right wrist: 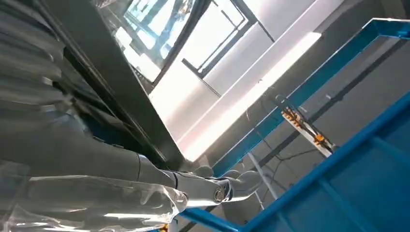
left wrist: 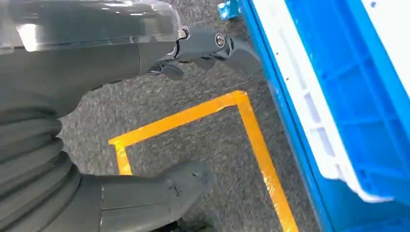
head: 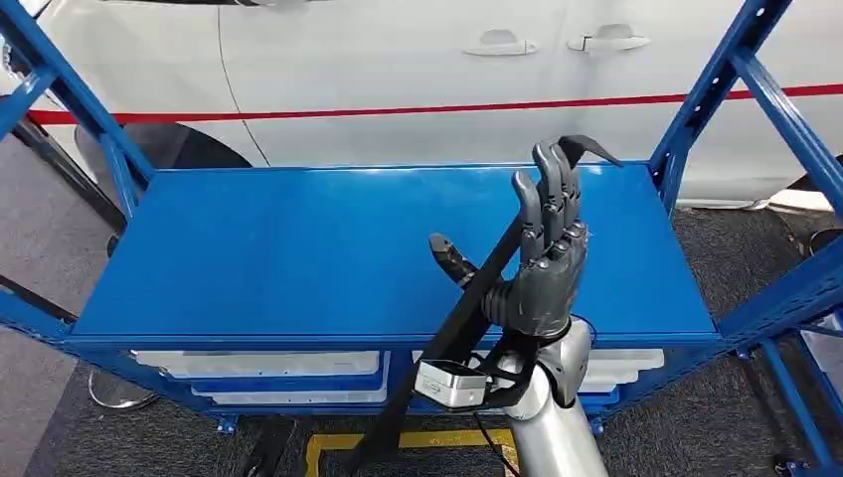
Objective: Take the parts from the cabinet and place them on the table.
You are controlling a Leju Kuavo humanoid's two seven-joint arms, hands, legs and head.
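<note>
Above the blue bench point(head: 298, 248), in the head view, the right hand point(head: 542, 268) is raised with a long black strip point(head: 467, 318) resting against the open hand between thumb and fingers point(head: 552, 194); the part is judged taken but not yet set down. At the left wrist, the left hand point(left wrist: 145, 195) is seen over grey floor point(left wrist: 203, 135), fingers apart, nothing held. At the right wrist, the strip is seen pointing upward.

One blue metal rack point(head: 298, 248) is seen, one long black strip point(head: 467, 308), one white car point(head: 398, 70) with two door handles point(head: 500, 45), and two white trays point(head: 258, 363) beneath.
</note>
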